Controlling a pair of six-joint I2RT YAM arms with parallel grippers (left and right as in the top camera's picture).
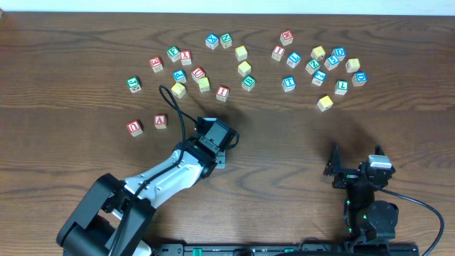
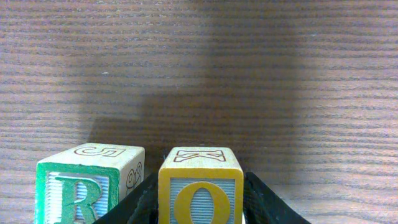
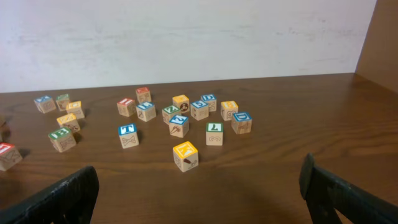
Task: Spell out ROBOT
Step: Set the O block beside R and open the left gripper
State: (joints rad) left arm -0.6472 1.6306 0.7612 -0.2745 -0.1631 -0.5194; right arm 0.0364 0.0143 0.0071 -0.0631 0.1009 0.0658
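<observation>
left gripper: clamping the O cube, black fingers pressing against its two sides; hanging low over the near-middle of the table, arm reaching in from the near-left corner.
O cube: sitting between the jaws, yellow-bordered O facing the wrist camera, a Z-like outline showing on top; lying hidden under the left gripper in the overhead view.
R cube: standing just beside the O cube, on its left in the wrist view, green-bordered R facing the camera; one finger sitting between the two cubes; bottom edges running off the frame, so contact with the table not showing.
right gripper: gaping wide, holding nothing; both fingers showing at the lower corners of its wrist view; sitting by the near-right edge, well apart from every cube.
T cube: lying in the right-hand cluster, blue-bordered T facing up, near its left side.
yellow cube: lying alone on the near side of that cluster, closest to the right gripper.
A cube, U cube: sitting close together left of the left gripper, red letters facing up, apart from the main scatter.
other cubes: spreading across the far half of the table; letters too small for reading overhead.
</observation>
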